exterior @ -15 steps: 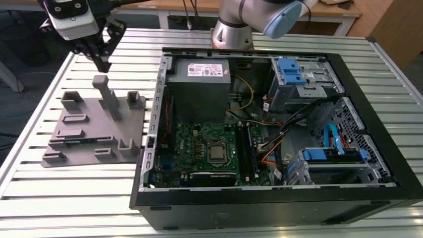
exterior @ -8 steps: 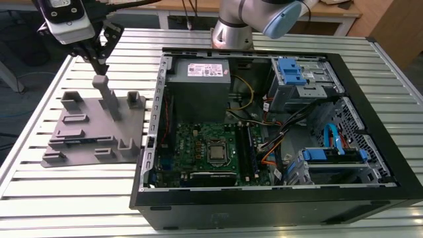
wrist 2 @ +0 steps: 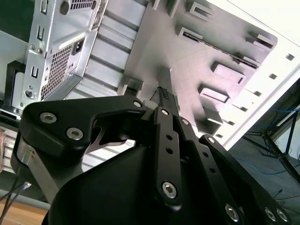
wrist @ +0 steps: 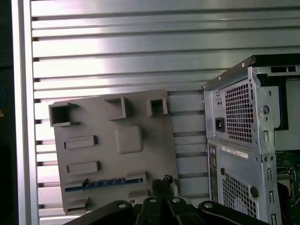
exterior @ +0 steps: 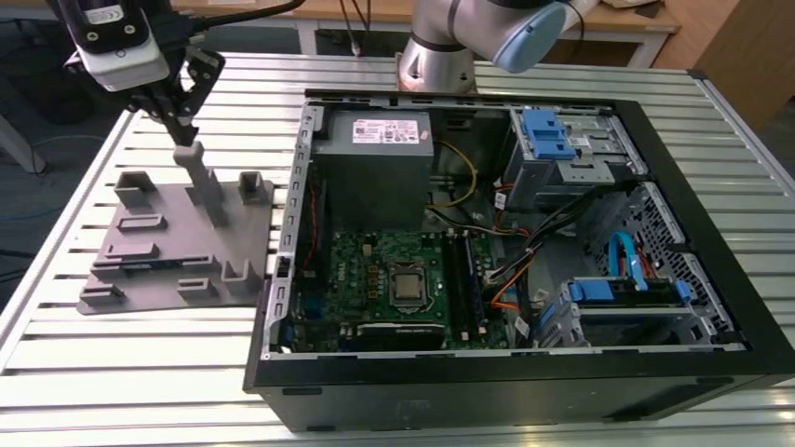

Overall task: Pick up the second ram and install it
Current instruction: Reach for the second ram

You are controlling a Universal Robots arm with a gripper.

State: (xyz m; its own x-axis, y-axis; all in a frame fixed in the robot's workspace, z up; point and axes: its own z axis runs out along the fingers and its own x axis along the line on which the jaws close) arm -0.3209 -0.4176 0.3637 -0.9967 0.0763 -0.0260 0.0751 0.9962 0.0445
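The second ram (wrist: 103, 182) is a thin dark blue strip standing on edge in a slot of the grey moulded tray (wrist: 117, 159). In the first wrist view my gripper (wrist: 163, 180) sits just beside one end of that strip. In the exterior view the gripper (exterior: 186, 133) hangs over the far side of the tray (exterior: 162, 270), its fingers drawn together to a point above a tall upright post (exterior: 207, 196). The second wrist view has the gripper (wrist 2: 164, 93) tapering to one tip over the tray (wrist 2: 197, 51), with nothing held.
The open computer case (exterior: 286, 279) lies at the exterior view's right of the tray, with the motherboard (exterior: 372, 270) and its long black slots (exterior: 466, 279) inside. Cables, drive cages and a power supply (exterior: 372, 140) fill the case. Everything rests on a ribbed metal table (exterior: 125, 372).
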